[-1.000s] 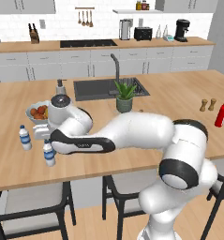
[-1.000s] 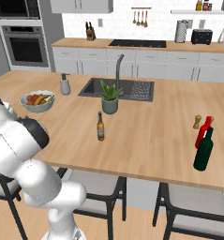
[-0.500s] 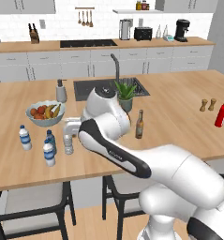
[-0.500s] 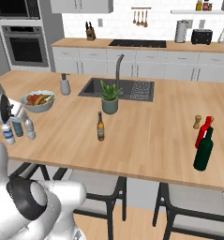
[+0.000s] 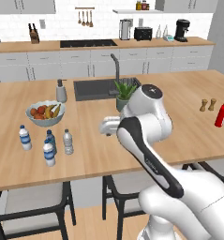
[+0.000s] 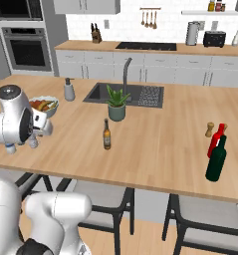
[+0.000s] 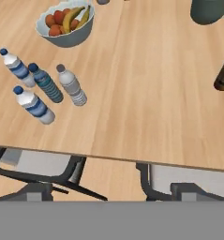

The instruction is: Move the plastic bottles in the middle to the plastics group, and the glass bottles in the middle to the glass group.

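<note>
1. We look into a white kitchen with a long wooden counter (image 6: 155,144) across the middle of both base views and a sink (image 6: 135,94) set into its far side.
2. The white arm (image 5: 146,122) fills the centre and lower right of the left base view. We judge its bulk the main danger: swinging toward the middle, it could sweep the plant (image 6: 116,104) or whatever stands near it.
3. The fruit bowl (image 7: 66,26) sits at the upper left of the hand view, clear of the work.
4. The red bottle (image 6: 217,138) and green bottle (image 6: 216,160) stand touching or nearly so at the right of the right base view, near the counter's front edge with a shaker (image 6: 209,129) just behind. A careless set-down there could topple one or push it off.
5. The brown bottle (image 6: 106,134) stands upright alone mid-counter, in front of the plant. We judge it the one piece left to move; slim and tall, it would tip from an off-centre grasp.
6. Four water bottles (image 7: 45,83) stand close together at the left of the hand view, the plain grey bottle (image 7: 71,85) just beside the blue one, so the plastics look sorted.
7. The gripper (image 5: 106,127) has its jaws apart with nothing between them. In the hand view the brown bottle lies at the far right edge, well apart from it; in the right base view it stands to the right of the hand.
</note>
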Robot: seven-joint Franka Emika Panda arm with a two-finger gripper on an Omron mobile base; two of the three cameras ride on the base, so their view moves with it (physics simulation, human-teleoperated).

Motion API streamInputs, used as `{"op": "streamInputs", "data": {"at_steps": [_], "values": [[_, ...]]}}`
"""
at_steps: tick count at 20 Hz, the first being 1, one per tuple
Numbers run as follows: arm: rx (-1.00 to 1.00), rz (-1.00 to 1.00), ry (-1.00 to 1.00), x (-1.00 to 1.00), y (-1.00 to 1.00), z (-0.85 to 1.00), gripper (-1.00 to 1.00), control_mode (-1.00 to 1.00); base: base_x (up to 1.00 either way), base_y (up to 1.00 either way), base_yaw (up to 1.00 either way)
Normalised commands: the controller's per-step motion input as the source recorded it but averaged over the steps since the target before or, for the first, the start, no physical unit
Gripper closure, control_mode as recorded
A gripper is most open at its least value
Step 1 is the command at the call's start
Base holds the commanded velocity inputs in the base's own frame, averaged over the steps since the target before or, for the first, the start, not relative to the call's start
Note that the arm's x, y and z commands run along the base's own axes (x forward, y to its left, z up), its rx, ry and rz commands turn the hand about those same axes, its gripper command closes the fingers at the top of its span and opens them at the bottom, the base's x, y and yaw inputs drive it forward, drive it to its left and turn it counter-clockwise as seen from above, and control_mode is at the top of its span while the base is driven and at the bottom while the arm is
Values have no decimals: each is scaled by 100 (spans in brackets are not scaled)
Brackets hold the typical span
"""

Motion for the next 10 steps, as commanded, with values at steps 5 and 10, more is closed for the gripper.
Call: {"op": "streamInputs", "data": {"at_steps": [5,10], "values": [[-20,0,2,0,-100,1,-100,-100,0,0,0],[-25,-2,1,4,-100,0,-100,-100,0,0,0]]}}
